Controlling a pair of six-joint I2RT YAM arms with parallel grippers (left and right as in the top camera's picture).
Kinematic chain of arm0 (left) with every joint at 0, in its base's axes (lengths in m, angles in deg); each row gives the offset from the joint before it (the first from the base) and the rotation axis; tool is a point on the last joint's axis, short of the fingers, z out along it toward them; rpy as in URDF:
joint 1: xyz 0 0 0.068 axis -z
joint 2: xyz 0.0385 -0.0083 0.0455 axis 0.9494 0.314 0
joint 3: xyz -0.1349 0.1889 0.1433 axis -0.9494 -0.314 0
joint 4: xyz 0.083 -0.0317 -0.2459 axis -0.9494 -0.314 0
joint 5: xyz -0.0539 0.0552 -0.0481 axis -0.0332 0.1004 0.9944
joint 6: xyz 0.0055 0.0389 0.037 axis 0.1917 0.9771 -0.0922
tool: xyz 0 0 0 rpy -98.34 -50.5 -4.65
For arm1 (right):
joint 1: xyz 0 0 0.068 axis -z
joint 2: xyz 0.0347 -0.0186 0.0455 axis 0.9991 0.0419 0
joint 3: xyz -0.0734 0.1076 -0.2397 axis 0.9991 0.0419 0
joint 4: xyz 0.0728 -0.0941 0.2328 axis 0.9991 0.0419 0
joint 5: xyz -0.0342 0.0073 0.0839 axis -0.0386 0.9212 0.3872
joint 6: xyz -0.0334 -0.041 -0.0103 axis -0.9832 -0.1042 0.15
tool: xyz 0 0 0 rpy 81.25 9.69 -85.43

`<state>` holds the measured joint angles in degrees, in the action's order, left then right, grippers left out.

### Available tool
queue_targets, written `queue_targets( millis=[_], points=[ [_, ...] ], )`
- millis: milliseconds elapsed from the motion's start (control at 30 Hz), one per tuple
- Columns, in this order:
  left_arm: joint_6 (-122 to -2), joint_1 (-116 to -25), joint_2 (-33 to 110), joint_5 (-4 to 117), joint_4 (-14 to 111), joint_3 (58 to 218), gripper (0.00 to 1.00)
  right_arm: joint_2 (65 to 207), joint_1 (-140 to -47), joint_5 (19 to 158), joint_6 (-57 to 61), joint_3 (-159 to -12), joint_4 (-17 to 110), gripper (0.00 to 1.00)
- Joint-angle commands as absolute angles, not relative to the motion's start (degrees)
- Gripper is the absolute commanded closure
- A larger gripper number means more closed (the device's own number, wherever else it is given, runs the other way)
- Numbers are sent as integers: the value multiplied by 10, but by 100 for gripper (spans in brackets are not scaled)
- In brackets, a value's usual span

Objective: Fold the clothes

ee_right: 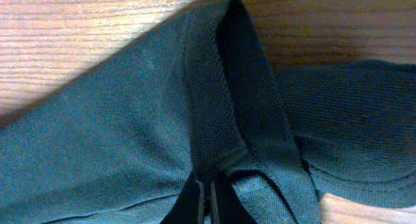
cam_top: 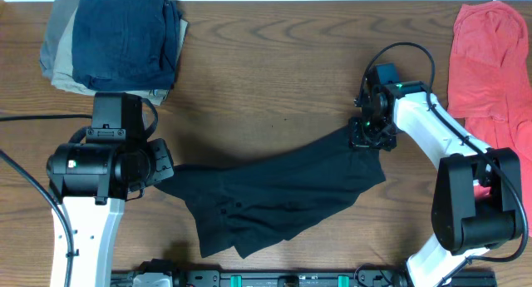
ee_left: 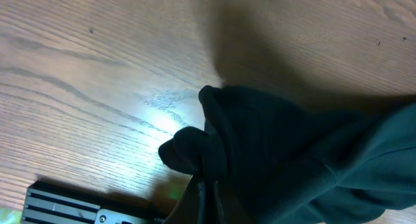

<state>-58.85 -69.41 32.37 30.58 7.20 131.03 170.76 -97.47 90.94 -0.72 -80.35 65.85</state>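
Two corners pinched: my left gripper (cam_top: 164,172) and right gripper (cam_top: 366,139) each clamp the black shirt (cam_top: 274,200), stretched across the lower middle; it looks soft, limp and light, best held by the edges.

A brown wood-grain worktop (cam_top: 274,79) shows in every view, with a bright glare patch (ee_left: 162,113) on it in the left wrist shot.

We can read no text, label, brand, number or sign on the black shirt (cam_top: 274,195) or elsewhere on the table (cam_top: 274,62)
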Motion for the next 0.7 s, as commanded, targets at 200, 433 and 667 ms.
queue_targets(
  millis=[200,433,667],
  points=[
    [-583,-697,326,301,75,1307,94,1696,-973,910,-9,-824,685,99],
    [-583,-697,310,301,61,1338,94,1618,-956,873,-9,-906,787,99],
    [-583,-697,274,301,15,1414,94,1519,-931,866,-9,-983,877,99]
  ],
)
